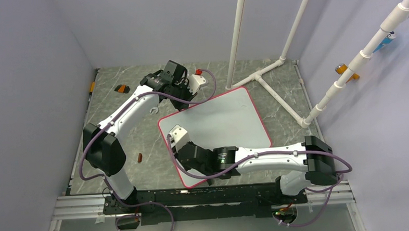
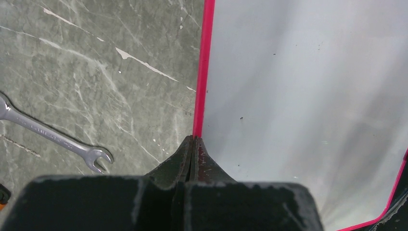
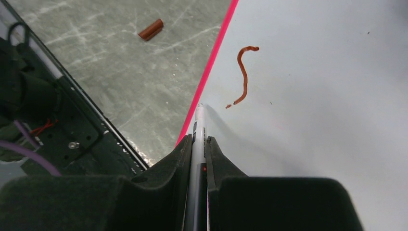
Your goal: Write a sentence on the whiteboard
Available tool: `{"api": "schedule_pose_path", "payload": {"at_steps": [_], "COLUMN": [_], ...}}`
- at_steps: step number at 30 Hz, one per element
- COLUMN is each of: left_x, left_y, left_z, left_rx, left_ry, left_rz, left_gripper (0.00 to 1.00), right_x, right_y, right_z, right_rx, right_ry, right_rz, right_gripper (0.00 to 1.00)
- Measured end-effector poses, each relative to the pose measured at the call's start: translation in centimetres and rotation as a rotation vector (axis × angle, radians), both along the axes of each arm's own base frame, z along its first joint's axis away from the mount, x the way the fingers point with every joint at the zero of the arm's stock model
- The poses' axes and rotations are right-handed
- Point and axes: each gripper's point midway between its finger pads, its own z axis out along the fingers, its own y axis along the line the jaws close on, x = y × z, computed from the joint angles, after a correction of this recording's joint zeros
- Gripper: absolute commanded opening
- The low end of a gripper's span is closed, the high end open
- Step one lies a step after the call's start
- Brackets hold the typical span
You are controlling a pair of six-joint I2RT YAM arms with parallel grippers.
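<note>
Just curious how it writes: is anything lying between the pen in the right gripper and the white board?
Nothing visible. The marker in the right gripper points at bare whiteboard beside a red stroke; the wrench and the red cylinder lie off the board.

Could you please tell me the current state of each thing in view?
whiteboard: lying flat, nearly blank.
sentence: barely begun, one red stroke.
marker: uncapped, tip by the board's rim.
cap: off, lying loose.
wrench: lying loose, untouched.
left hand: closed on the whiteboard's rim.
right hand: closed on the marker.
</note>
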Motion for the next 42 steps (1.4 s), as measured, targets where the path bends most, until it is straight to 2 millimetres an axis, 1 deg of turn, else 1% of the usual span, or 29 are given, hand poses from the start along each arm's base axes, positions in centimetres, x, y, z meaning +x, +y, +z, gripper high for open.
{"api": "schedule_pose_path", "payload": {"at_steps": [3, 6, 9, 11, 12, 15, 18, 20, 23, 28, 30, 32, 35, 38, 40, 42], "left_x": [0.0, -0.1, -0.1, 0.0, 0.0, -0.2, -0.3, -0.5, -0.5, -1.0, -1.2, -1.1, -0.4, 0.0, -0.2, -0.7], "left_y": [0.0, -0.1, -0.2, -0.4, -0.4, -0.5, -0.4, -0.4, -0.8, -1.1, -0.9, -0.3, 1.3, 2.6, 2.3, 1.3], "left_z": [0.0, 0.1, 0.4, 0.8, 0.9, 1.5, 2.2, 2.7, 4.0, 5.5, 5.9, 6.3, 6.9, 7.2, 7.0, 6.5], "left_rx": [0.001, 0.002, 0.002, 0.001, 0.001, -0.008, -0.016, -0.024, -0.049, -0.104, -0.149, -0.205, -0.299, -0.38, -0.429, -0.47], "left_ry": [0.0, -0.002, -0.009, -0.019, -0.025, -0.036, -0.046, -0.05, -0.062, -0.044, -0.012, 0.028, 0.082, 0.136, 0.185, 0.248], "left_rz": [0.001, -0.002, -0.003, -0.004, -0.006, -0.005, -0.008, -0.011, -0.022, -0.046, -0.048, -0.038, -0.003, 0.016, -0.006, -0.045], "left_gripper": [0.0, 0.01, 0.13, 0.21, 0.25, 0.36, 0.45, 0.52, 0.59, 0.62, 0.63, 0.65, 0.69, 0.68, 0.66, 0.66], "right_x": [-0.3, -0.6, -0.7, -0.9, -0.9, -1.0, -1.0, -1.0, -0.9, -1.0, -1.1, -1.0, -1.0, -1.0, -0.9, -0.8], "right_y": [0.1, -0.2, -0.7, -1.1, -1.4, -2.0, -2.5, -2.8, -3.4, -4.7, -5.2, -5.8, -6.7, -7.5, -8.0, -8.4], "right_z": [1.6, 4.3, 6.7, 7.8, 8.1, 8.4, 8.3, 8.2, 8.5, 9.5, 10.0, 10.4, 10.9, 10.9, 10.8, 10.6], "right_rx": [0.054, 0.133, 0.204, 0.24, 0.248, 0.261, 0.26, 0.259, 0.261, 0.287, 0.301, 0.311, 0.318, 0.305, 0.289, 0.273], "right_ry": [-0.005, -0.017, -0.028, -0.034, -0.035, -0.039, -0.04, -0.038, -0.039, -0.045, -0.048, -0.054, -0.061, -0.064, -0.069, -0.074], "right_rz": [0.022, 0.033, 0.037, 0.038, 0.037, 0.031, 0.024, 0.02, 0.009, -0.001, -0.004, -0.011, -0.021, -0.028, -0.035, -0.04], "right_gripper": [0.0, 0.0, 0.0, 0.0, 0.0, 0.0, 0.0, 0.0, 0.0, 0.0, 0.0, 0.0, 0.0, 0.0, 0.0, 0.0]}}
